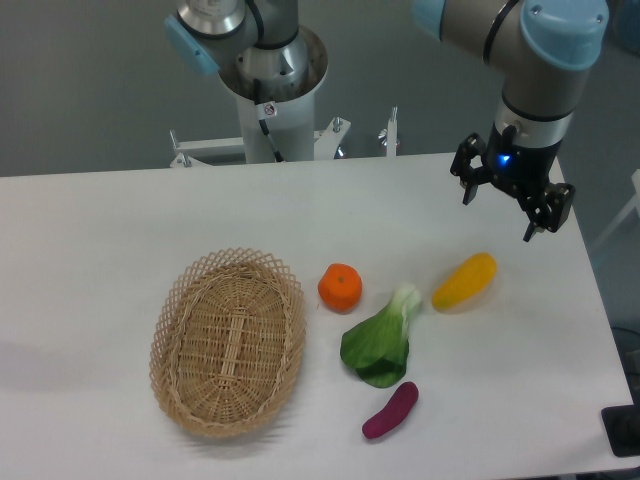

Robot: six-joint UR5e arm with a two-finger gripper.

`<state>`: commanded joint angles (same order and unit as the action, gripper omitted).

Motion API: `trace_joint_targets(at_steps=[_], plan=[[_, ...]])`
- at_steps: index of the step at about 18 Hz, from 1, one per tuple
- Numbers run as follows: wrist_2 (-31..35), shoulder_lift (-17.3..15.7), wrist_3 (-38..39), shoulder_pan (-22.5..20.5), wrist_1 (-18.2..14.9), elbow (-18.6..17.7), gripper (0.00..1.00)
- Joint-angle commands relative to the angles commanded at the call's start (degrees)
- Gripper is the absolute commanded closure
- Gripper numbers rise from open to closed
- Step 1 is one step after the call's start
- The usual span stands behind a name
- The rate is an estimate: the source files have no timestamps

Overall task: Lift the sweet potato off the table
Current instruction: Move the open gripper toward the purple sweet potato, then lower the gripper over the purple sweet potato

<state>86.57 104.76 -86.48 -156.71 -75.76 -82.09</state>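
The small, curved magenta-purple sweet potato (390,411) lies on the large white table (90,240) near its front edge, right of centre, pointing diagonally up to the right. Just above it, close but seemingly not touching, lies a green leafy bok choy with a pale stalk (380,341), its leaves toward the sweet potato. Left of the greens sits a round orange (340,287), and right of them a yellow-orange oblong vegetable (465,281), tilted the same way as the tuber. An oval woven wicker basket (176,330), holding nothing, rests well to the left of the group. The black two-finger gripper (504,214) hangs above the far right part of the table, well apart from the sweet potato and beyond the yellow vegetable; its fingers are spread wide and hold nothing, and a small blue light glows on its body. It is carried by a grey arm with light blue joint caps (548,50), whose white cylindrical base (272,100) stands behind the table's far edge. The tabletop is plain, smooth and matte; behind it the wall is flat grey. No writing or label can be read
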Motion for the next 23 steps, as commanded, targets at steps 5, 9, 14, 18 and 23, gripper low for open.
trace_joint_targets(at_steps=[5, 9, 14, 18, 23], plan=[[-1.66, 0.18, 3.24, 0.09, 0.00, -0.26, 0.00], [-5.00, 0.96, 9.04, 0.18, 0.70, -1.14, 0.00], [-7.82, 5.52, 20.99, 3.42, 7.79, -1.05, 0.00], [-7.47, 11.68, 25.92, 7.11, 15.19, -0.62, 0.00], [-7.38, 17.22, 27.16, 9.75, 21.70, -0.09, 0.00]])
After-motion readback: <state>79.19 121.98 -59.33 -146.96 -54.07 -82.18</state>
